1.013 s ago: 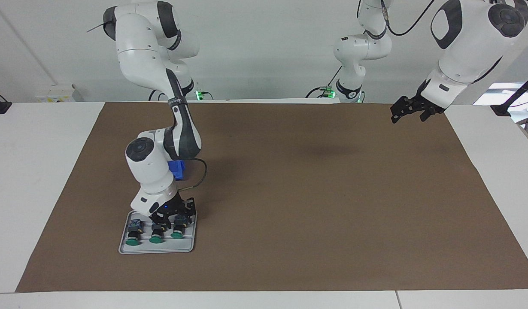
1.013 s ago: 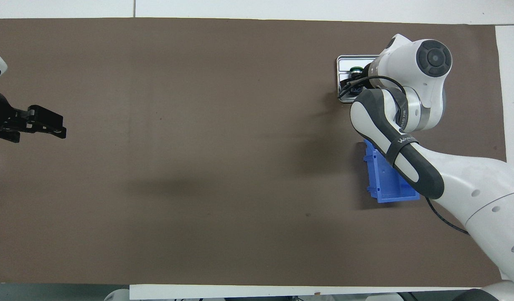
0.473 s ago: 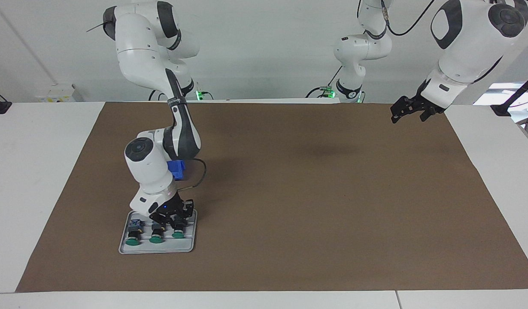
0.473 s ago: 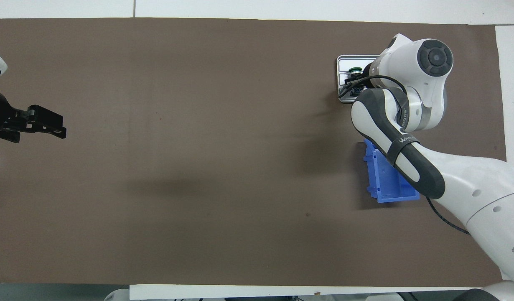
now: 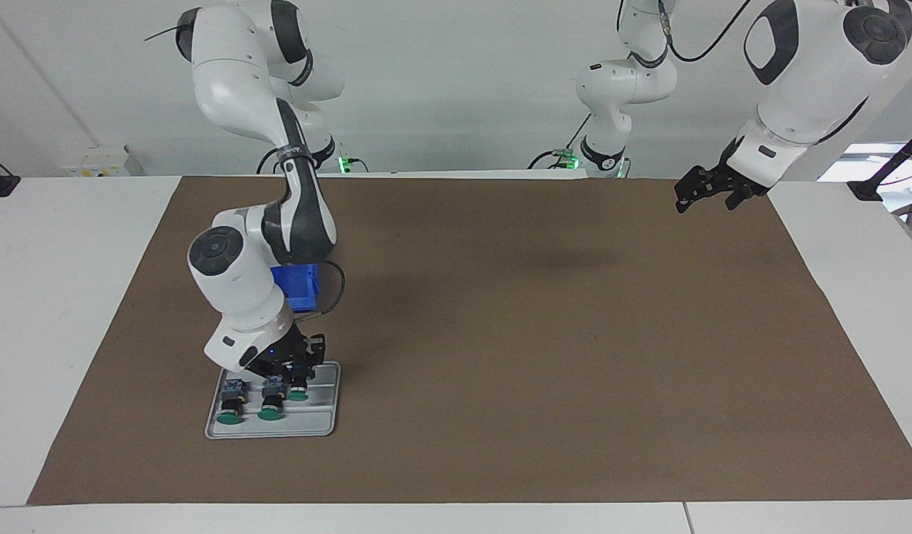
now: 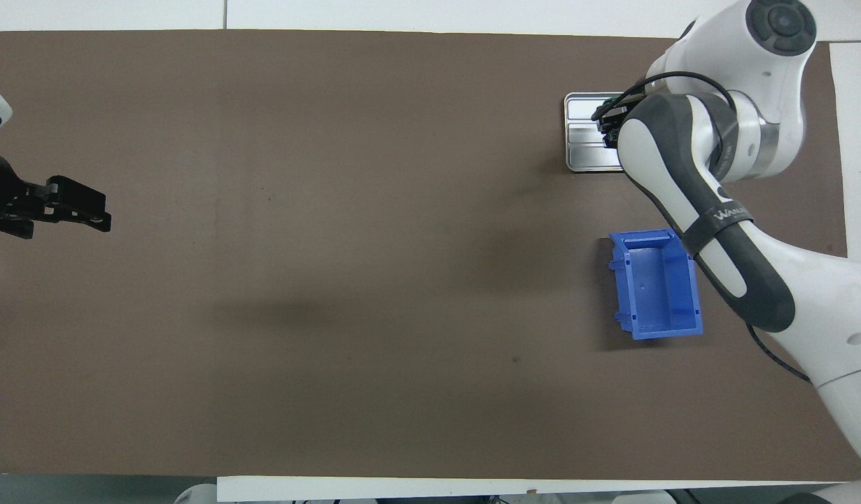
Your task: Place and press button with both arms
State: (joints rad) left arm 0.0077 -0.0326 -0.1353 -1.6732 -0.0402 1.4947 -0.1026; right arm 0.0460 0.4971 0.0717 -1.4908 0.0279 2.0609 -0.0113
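1. Right gripper (image 5: 296,371) is clamped on the button (image 5: 299,391) and now holds it raised just above the grey tray (image 5: 324,424), over the tray's end toward the table centre. A second ago the fingers were only part-way closed around it and the button sat on the tray in line with the others.
2. Two other buttons (image 5: 230,406) remain standing on the tray, green caps pointing away from the robots, unchanged.
3. Right arm (image 5: 241,289) has pulled up and shifted toward its own end of the table; in the overhead view its forearm and wrist (image 6: 752,133) still cover more than half of the tray.
4. Blue bin (image 6: 658,283) is now almost fully exposed from above; earlier the forearm hid most of it. It sits nearer to the robots than the tray (image 6: 584,140), apart from it.
5. Left gripper (image 5: 712,191) hangs open over the brown mat (image 5: 537,334) at the left arm's end, waiting, no change from before.
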